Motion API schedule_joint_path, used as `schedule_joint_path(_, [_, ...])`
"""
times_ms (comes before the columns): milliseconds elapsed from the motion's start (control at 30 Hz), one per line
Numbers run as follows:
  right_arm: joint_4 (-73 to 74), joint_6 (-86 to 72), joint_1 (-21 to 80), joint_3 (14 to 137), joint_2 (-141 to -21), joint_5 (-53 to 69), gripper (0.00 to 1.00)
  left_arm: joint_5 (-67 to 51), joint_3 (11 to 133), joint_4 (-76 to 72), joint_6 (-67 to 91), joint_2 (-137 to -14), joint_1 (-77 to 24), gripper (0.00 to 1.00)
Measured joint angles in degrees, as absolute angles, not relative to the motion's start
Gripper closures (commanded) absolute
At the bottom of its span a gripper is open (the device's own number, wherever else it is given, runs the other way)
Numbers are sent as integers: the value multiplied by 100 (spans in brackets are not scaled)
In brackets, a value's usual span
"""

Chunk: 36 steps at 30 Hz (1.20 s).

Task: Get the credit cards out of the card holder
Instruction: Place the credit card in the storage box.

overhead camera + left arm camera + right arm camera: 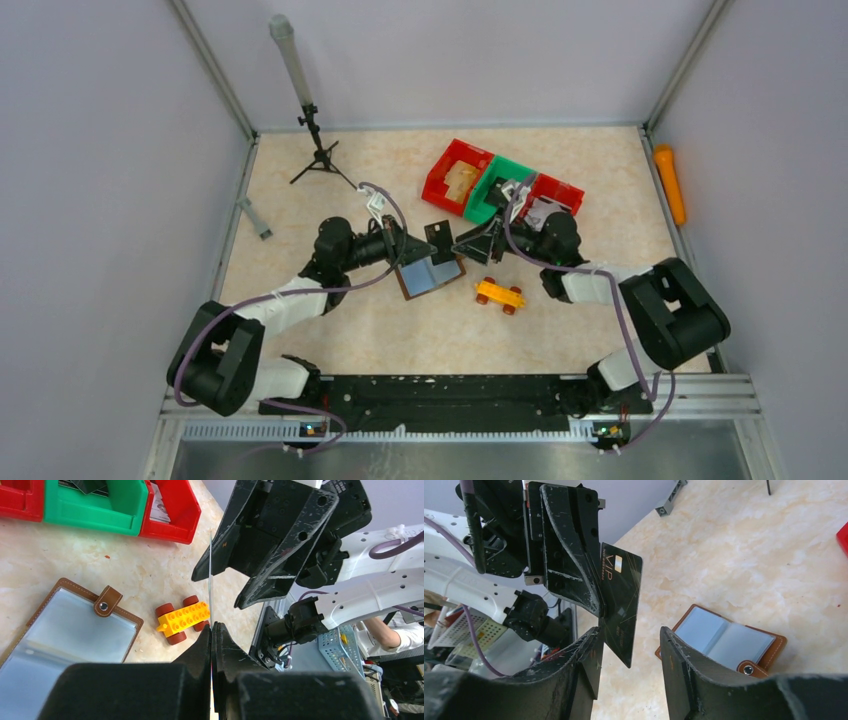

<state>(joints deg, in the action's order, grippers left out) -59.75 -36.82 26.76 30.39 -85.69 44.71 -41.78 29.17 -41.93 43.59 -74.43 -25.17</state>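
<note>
Two arms meet mid-worktop for a card handover. The left fingers (212,631) are pressed together on the left edge of a black card (621,595) and hold it level, off the surface. The card holder (724,640) lies open and flat on the worktop (400,330), just below and beside the card, with its pale blue pockets facing up. Can't tell if more cards are inside. The right fingers (465,241) are spread either side of the card's right edge, with a clear gap on one side, so no grip there.

Likely risks:
- The left fingers could let go before the right ones clamp, and the card would fall onto the holder or the worktop.
- The right fingers could close off-centre on the thin edge, so the card twists or slips out.
- Both arms could pull at once and bend the card.
- The fingertips are very close and could bump each other.

The surface is beige and marble-patterned. From left to right it holds a small grey part (255,218), a black tripod (318,150), a yellow toy car (182,620) near the holder, a row of plastic bins (90,517) at the back, and an orange stick (669,183) at the right edge. Pale grey walls (100,150) enclose the cell on three sides.
</note>
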Motion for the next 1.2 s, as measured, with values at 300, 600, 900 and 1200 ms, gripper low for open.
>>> schedule_joint_path(300, [-6423, -4060, 2676, 3039, -8838, 4790, 68, -4233, 2921, -4202, 4357, -7443, -2556, 100])
schedule_joint_path(600, [-6573, -4176, 2672, 3039, -8838, 4829, 100, -4272, 3017, -4176, 4316, -7459, -2613, 87])
schedule_joint_path(900, [-6495, -4062, 2681, 3039, -8812, 4814, 100, -3717, 3155, -3496, 3975, -7428, -2635, 57])
schedule_joint_path(1200, [-4042, -2512, 2692, 3301, -8066, 3498, 100, -2508, 3199, -2355, 3592, -6921, -2635, 48])
